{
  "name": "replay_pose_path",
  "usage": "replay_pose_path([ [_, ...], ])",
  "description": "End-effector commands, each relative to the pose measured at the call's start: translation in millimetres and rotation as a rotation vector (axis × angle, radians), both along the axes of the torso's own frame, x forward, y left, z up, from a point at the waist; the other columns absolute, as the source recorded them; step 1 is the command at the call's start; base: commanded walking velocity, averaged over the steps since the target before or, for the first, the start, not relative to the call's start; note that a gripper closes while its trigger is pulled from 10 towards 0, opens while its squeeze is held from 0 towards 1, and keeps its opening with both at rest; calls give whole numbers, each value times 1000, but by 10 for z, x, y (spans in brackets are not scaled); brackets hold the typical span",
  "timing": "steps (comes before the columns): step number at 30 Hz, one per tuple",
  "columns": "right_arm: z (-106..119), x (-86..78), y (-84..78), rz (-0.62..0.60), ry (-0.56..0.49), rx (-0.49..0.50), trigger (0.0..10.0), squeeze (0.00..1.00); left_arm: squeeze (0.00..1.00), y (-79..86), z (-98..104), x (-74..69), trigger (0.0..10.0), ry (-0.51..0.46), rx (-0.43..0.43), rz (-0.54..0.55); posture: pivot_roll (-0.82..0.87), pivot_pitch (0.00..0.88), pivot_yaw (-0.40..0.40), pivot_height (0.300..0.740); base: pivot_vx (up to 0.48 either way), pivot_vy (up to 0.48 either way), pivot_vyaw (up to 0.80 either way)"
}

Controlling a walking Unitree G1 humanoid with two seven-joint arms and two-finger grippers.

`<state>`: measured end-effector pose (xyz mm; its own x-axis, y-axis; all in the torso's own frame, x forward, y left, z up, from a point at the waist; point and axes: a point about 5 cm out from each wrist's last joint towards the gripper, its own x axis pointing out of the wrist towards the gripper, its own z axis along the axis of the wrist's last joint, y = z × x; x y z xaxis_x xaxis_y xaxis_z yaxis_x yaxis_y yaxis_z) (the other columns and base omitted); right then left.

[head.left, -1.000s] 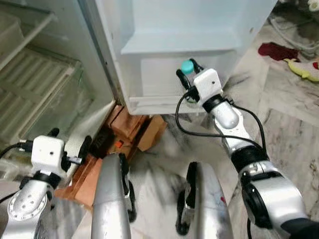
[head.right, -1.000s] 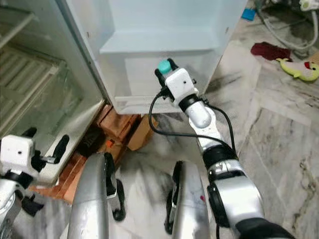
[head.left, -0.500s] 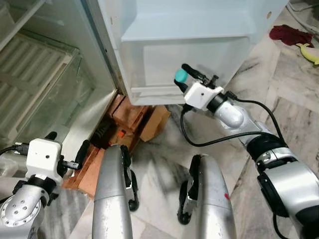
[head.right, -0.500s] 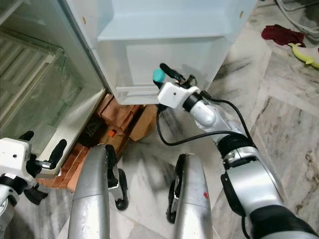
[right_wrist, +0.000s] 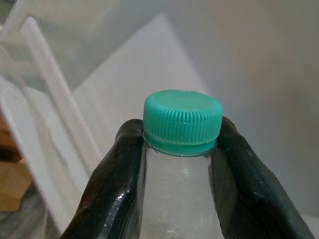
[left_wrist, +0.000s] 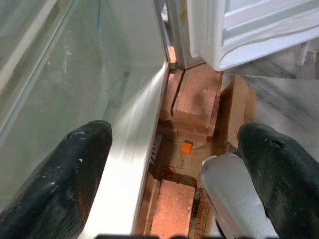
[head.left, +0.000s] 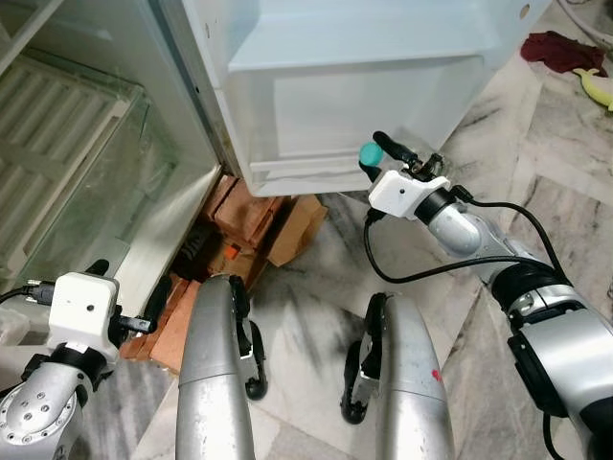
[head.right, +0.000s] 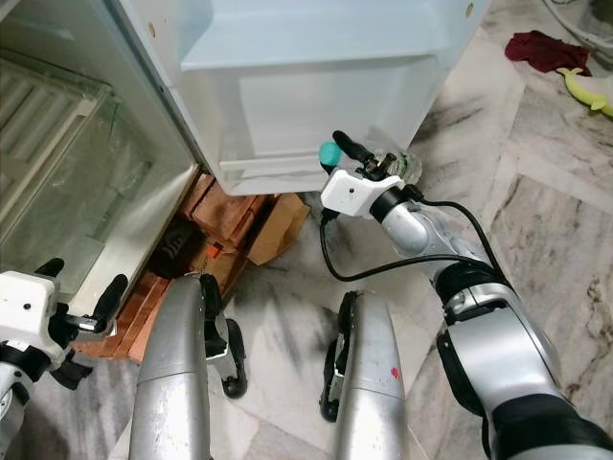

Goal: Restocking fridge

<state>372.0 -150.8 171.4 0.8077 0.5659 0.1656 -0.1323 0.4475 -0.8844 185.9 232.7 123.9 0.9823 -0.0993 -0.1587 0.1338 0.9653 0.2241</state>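
No readable text, label, brand or number shows on anything here except the cardboard under the fridge.

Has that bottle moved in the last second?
Yes. The bottle, held by the right gripper, has dropped lower in front of the door shelf.

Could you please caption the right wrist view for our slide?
Right gripper clamps a clear bottle below its green cap.

Marble floor (head.left: 565,182), bricks (head.left: 254,216) (under fridge (head.left: 345,86)), red cloth (head.left: 560,50)
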Motion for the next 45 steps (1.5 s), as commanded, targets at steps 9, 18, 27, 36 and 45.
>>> replay_pose_path([
  [9,575,-79,495,260,-255,220,10000,0,0,17,8,28,10000,-2,30,29,212,372,-13,574,0,0,0],
  [18,559,-109,454,229,-252,385,10000,0,0,-63,-37,110,10000,-29,18,42,186,346,-37,574,0,0,0],
  [27,160,-41,83,-39,-137,373,10000,0,0,-51,-47,83,10000,-25,29,34,196,368,-17,574,0,0,0],
  [36,334,42,157,-77,-197,410,10000,0,0,-6,0,36,10000,-29,60,38,217,396,-5,574,0,0,0],
  [45,649,99,317,-53,-311,454,10000,0,0,37,56,-103,10000,-17,94,38,249,441,2,574,0,0,0],
])
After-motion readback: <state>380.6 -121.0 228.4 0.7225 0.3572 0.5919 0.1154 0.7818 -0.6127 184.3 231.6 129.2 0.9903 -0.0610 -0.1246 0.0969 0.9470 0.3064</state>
